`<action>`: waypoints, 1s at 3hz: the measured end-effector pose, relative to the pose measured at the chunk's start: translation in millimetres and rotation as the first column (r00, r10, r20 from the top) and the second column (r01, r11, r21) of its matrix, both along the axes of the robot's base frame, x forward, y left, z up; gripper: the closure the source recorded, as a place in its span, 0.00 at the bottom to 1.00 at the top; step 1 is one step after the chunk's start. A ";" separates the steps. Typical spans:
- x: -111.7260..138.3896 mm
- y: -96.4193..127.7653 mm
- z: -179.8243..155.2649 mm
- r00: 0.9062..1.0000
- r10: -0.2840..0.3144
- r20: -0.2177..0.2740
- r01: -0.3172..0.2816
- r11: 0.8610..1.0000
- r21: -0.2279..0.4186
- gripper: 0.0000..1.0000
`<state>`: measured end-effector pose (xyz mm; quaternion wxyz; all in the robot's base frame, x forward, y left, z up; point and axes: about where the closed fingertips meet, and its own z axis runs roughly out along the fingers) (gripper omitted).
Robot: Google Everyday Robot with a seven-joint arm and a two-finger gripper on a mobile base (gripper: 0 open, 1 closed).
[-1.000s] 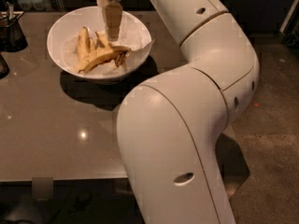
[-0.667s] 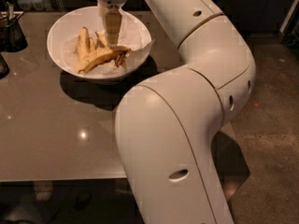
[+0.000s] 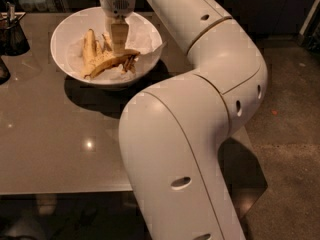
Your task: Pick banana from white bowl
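Tool [image 3: 118,49] sat lower than 1 s ago, tip right at the banana [image 3: 106,63] inside the white bowl [image 3: 61,31] on the tabletop [image 3: 50,134]; contact unclear. Banana hadn't shifted. Tool's grip state: couldn't tell.

The glossy grey table [image 3: 55,134] carries the white bowl [image 3: 64,36], with a dark cup [image 3: 13,38] to its left. The gripper [image 3: 118,48] hangs inside the bowl.

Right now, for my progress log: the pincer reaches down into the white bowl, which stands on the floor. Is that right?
Not quite. The camera view shows the white bowl standing on the table, not the floor. The pincer does reach down into it, at the banana.
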<state>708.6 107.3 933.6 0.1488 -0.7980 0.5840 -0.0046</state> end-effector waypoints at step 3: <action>1.9 3.1 -24.7 0.999 0.011 -0.052 -0.012 1.000 -0.020 0.40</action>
